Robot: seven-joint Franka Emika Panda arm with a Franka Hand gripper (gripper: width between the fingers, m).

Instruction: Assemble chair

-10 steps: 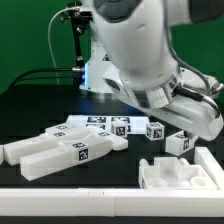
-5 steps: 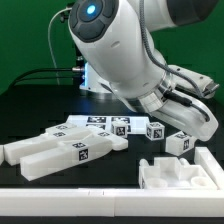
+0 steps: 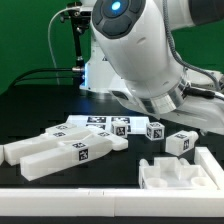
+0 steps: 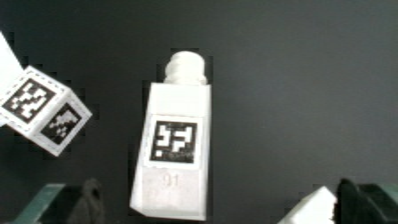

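The chair lies in loose white tagged pieces on the black table. Two long bars lie at the exterior view's left, and a small tagged block and a short piece lie toward its right. My hand hangs just above that short piece, its fingers hidden behind the arm there. In the wrist view a white bar with a peg end and one tag lies below my gripper. The gripper is open, its dark fingertips stand wide apart, and nothing is held. A two-tagged block lies beside the bar.
The marker board lies flat behind the long bars. A white blocky fixture stands at the front on the exterior view's right, against a white front rail. The robot's big white arm fills the upper middle.
The arm's upper links have swung left and then back right, while the hand stayed over the short piece. No part on the table has moved.
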